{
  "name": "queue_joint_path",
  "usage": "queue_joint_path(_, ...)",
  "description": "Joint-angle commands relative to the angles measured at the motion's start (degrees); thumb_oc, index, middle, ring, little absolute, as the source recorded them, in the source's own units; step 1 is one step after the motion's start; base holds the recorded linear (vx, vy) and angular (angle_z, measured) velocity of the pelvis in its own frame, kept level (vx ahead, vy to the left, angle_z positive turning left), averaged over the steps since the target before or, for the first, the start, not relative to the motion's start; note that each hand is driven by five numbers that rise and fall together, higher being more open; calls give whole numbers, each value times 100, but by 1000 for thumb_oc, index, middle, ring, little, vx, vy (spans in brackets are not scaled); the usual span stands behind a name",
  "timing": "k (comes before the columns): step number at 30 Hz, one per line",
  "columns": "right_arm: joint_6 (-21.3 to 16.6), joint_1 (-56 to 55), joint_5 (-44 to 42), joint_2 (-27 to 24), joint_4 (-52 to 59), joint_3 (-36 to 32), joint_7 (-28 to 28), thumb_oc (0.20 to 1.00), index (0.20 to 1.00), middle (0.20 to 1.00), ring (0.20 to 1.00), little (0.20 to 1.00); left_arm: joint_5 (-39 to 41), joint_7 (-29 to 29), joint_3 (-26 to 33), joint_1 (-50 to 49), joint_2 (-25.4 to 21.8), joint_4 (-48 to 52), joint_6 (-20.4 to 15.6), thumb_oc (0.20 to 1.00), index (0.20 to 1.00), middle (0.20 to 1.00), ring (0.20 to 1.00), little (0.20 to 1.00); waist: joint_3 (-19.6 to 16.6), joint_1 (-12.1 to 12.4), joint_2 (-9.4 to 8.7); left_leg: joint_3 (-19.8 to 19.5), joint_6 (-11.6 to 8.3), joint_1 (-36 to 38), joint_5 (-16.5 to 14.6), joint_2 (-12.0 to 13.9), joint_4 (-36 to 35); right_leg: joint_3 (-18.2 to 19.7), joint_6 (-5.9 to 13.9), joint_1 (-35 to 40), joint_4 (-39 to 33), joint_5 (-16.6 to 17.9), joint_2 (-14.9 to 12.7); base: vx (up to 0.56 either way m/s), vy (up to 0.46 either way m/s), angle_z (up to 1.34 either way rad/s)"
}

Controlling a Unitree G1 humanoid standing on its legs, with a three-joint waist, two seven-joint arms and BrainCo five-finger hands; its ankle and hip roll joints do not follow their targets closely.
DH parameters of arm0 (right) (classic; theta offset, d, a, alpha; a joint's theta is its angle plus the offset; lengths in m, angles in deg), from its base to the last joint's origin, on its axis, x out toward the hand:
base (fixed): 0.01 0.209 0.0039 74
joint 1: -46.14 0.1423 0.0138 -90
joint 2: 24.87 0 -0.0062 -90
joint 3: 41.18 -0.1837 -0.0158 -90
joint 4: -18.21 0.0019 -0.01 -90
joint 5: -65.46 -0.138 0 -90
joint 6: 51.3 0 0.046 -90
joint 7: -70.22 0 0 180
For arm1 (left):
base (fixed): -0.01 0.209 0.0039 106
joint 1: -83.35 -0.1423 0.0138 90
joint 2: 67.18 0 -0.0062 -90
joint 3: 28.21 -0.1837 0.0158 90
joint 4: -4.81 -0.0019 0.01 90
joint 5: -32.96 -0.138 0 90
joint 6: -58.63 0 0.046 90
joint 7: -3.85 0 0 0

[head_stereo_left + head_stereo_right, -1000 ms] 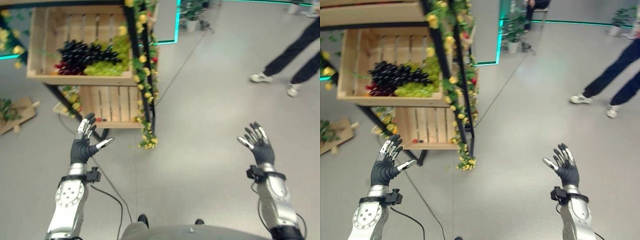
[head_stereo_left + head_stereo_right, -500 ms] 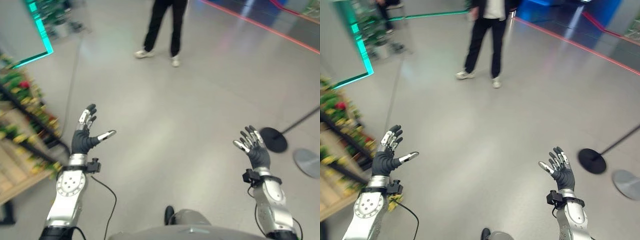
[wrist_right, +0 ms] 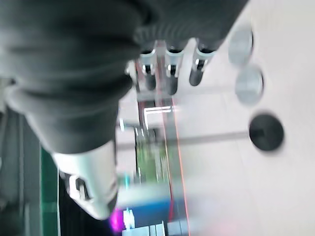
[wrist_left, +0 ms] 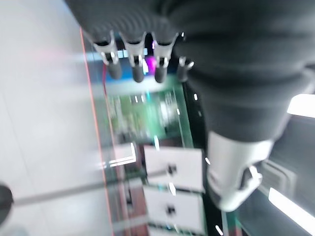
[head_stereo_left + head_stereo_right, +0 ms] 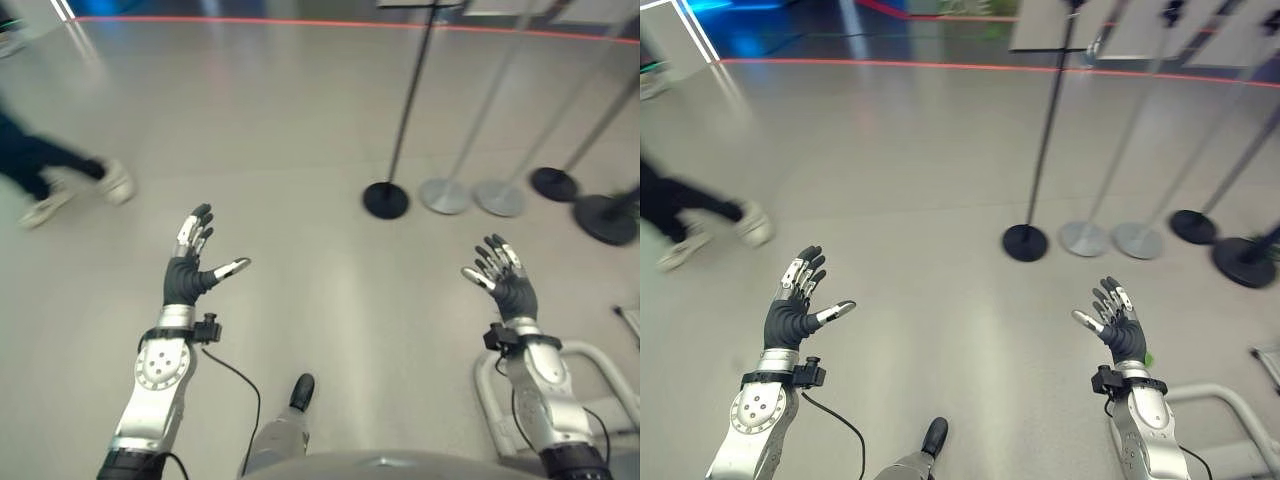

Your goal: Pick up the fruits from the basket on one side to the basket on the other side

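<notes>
floor (image 5: 320, 130): spreads ahead under everything | left hand (image 5: 188, 278): raised at lower left, holding nothing | right hand (image 5: 508, 288): raised at lower right, well apart from left hand | barrier posts (image 5: 386, 199): stand in a row far right on floor | person's shoe (image 5: 115, 182): far left on floor

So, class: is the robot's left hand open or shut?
Open. The left hand is raised with fingers straight, thumb out, holding nothing.
</notes>
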Motion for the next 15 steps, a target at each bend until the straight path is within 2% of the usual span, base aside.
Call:
queue_joint_path(1, -187, -28, -74, -30, 402, -291, -93, 1000, 1000, 1000, 1000, 1000, -139, -146, 119, 109, -209, 406, -359, 1000, 1000, 1000, 1000, 1000, -175, -44, -87, 168, -231, 76, 85, 194, -162, -49, 937, -202, 103, 131, -218, 256, 334, -157)
queue_joint_path(2, -145, -277, -46, 18, 488, -466, -181, 1000, 1000, 1000, 1000, 1000, -115, -248, 94, 93, -270, 406, -336, 1000, 1000, 1000, 1000, 1000, -251, -173, -111, 523, -133, 199, -39, 270, -253, -112, 1042, -313, 216, 154, -314, 135, 223, -71)
queue_joint_path(4, -118, -329, 3, 63, 441, -538, -160, 1000, 1000, 1000, 1000, 1000, -99, -277, 111, 27, -336, 468, -314, 1000, 1000, 1000, 1000, 1000, -242, -212, -148, 798, 23, 282, -226, 288, -260, -363, 1209, -609, 307, 332, -466, 86, 216, -101)
queue_joint_path(5, -117, -330, 6, 66, 443, -536, -158, 1000, 1000, 1000, 1000, 1000, -97, -280, 112, 25, -339, 470, -313, 1000, 1000, 1000, 1000, 1000, -249, -194, -153, 819, 29, 279, -233, 289, -257, -343, 1214, -617, 310, 328, -469, 12, 165, -182)
queue_joint_path(6, -134, -351, 89, 107, 430, -631, -109, 1000, 1000, 1000, 1000, 1000, -38, -281, 100, 42, -353, 425, -309, 1000, 1000, 1000, 1000, 1000, -264, -209, -162, 1143, 55, 340, -313, 362, -307, -744, 1308, -909, 184, 530, -590, 1, 94, -162)
queue_joint_path(7, -134, -352, 90, 108, 430, -632, -109, 1000, 1000, 1000, 1000, 1000, -38, -281, 98, 43, -353, 424, -310, 1000, 1000, 1000, 1000, 1000, -275, -202, -160, 1148, 53, 330, -309, 368, -312, -737, 1308, -921, 180, 538, -586, 18, 170, -170)
queue_joint_path(8, -172, -362, 167, 101, 401, -653, -65, 1000, 1000, 1000, 1000, 1000, -10, -246, 79, 74, -369, 416, -285, 1000, 1000, 1000, 1000, 1000, -253, -226, -167, 1463, 60, 476, -523, 431, -306, -1587, 1266, -1148, -48, 652, -828, 7, 76, -91)
queue_joint_path(9, -171, -358, 168, 104, 403, -653, -64, 1000, 1000, 1000, 1000, 1000, -11, -245, 81, 80, -371, 413, -286, 1000, 1000, 1000, 1000, 1000, -258, -225, -167, 1464, 54, 457, -495, 435, -313, -1583, 1267, -1166, -59, 680, -825, -26, 97, -83)
queue_joint_path(10, -216, -231, 275, 121, 397, -594, -2, 1000, 1000, 1000, 1000, 1000, -92, -181, 108, 89, -407, 396, -258, 1000, 1000, 1000, 1000, 1000, -214, -85, -56, 1936, -21, 625, -677, 704, -299, -3194, 1187, -1228, -126, 571, -1337, -94, 36, -93)
queue_joint_path(11, -224, -144, 307, 105, 380, -549, 34, 1000, 1000, 1000, 1000, 1000, -108, -152, 116, 80, -406, 373, -266, 1000, 1000, 1000, 1000, 1000, -198, -59, -11, 2092, -14, 672, -693, 793, -336, -3524, 1166, -1166, -72, 552, -1472, -93, 39, -129)
queue_joint_path(12, -224, -137, 308, 105, 380, -549, 36, 1000, 1000, 1000, 1000, 1000, -109, -151, 117, 87, -406, 371, -268, 1000, 1000, 1000, 1000, 1000, -198, -58, -14, 2095, -14, 661, -664, 790, -348, -3520, 1166, -1181, -78, 573, -1474, -112, 8, -176)
queue_joint_path(13, -247, 10, 372, 115, 311, -402, 59, 1000, 1000, 1000, 1000, 1000, -138, -88, 176, 72, -402, 331, -258, 1000, 1000, 1000, 1000, 1000, -211, 30, 10, 2451, -19, 749, -771, 937, -345, -4121, 1223, -1098, -47, 647, -1828, -98, -40, -134)
queue_joint_path(14, -237, 49, 405, 119, 307, -357, 57, 1000, 1000, 1000, 1000, 1000, -146, -93, 176, 82, -401, 330, -244, 1000, 1000, 1000, 1000, 1000, -249, 29, 2, 2636, -44, 759, -760, 1010, -344, -4378, 1254, -1136, -61, 818, -2049, -85, -37, -128)
queue_joint_path(15, -234, 47, 408, 120, 311, -354, 60, 1000, 1000, 1000, 1000, 1000, -147, -94, 177, 82, -401, 325, -247, 1000, 1000, 1000, 1000, 1000, -249, 40, -1, 2652, -42, 765, -766, 1008, -344, -4364, 1260, -1135, -69, 824, -2052, -65, -87, -100)
